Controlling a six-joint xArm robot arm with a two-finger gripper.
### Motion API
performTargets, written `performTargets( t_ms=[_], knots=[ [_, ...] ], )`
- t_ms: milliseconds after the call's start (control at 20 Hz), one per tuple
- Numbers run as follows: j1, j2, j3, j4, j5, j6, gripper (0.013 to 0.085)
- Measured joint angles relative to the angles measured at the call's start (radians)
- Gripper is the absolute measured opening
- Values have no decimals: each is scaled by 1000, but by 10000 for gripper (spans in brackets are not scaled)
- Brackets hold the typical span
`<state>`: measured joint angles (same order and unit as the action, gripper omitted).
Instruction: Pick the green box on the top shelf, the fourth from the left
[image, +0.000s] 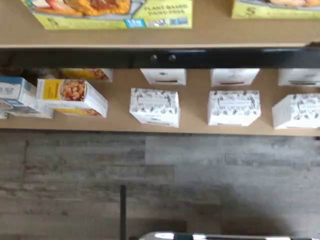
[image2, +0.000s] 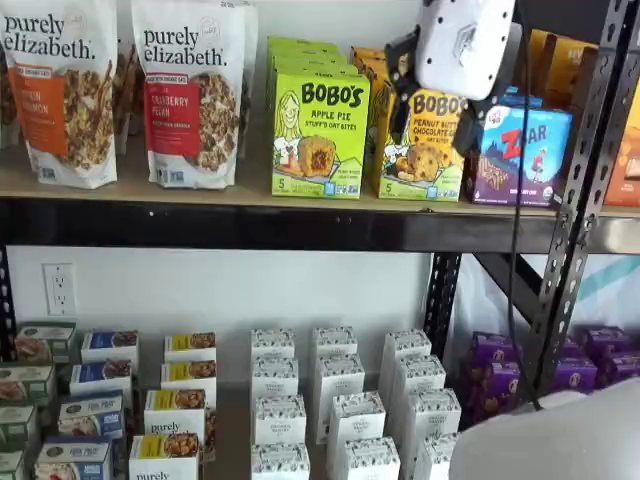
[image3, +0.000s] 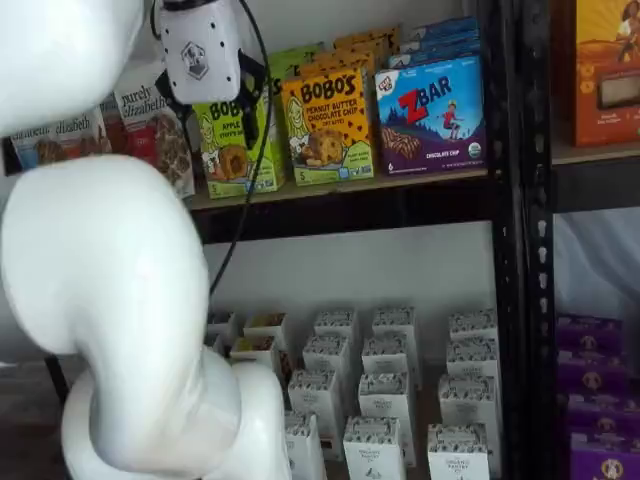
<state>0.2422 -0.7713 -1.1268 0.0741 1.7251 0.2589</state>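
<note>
The green box stands upright at the front edge of the top shelf, between a granola bag on its left and a yellow-orange Bobo's box on its right. The gripper, its white body raised to shelf height, hangs in front of the yellow-orange box in one shelf view, so the green box seems to lie left of it and farther back. The fingers show below the body, and they are parted.
</note>
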Motion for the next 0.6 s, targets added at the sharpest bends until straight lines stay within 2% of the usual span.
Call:
performTargets(
  t_ms=[300, 600],
  knots=[
    [75, 38, -21, -37, -49, 65, 850],
    [107, 72, -38, -58, -82, 94, 850]
  ],
)
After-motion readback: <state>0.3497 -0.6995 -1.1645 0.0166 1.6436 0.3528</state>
